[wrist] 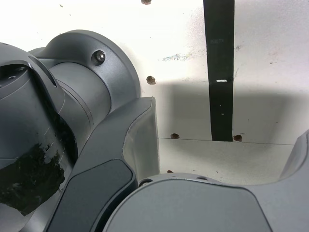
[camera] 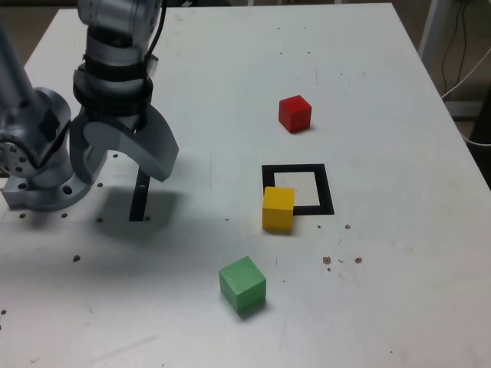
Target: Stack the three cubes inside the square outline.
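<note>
In the exterior view, the gripper (camera: 123, 162) was seen with jaws spread wide and nothing held, above a black strip (camera: 140, 201) at that view's left. The yellow cube (camera: 278, 208) overlapped the square outline (camera: 325, 188); the red cube (camera: 294, 113) and green cube (camera: 242, 284) lay apart. In the wrist view, only the strip (wrist: 221, 72), the table (wrist: 270, 63) and, apparently, the arm's own housing were shown.
</note>
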Action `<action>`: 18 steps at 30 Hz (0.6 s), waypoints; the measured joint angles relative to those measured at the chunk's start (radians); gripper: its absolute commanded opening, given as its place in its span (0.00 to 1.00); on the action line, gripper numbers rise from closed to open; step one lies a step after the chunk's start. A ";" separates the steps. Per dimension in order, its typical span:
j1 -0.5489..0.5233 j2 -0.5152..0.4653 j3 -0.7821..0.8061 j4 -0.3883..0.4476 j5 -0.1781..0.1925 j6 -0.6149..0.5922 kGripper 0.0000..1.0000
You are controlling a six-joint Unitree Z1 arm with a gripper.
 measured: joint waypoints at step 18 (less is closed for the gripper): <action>0.000 0.014 -0.008 0.000 0.000 0.000 0.99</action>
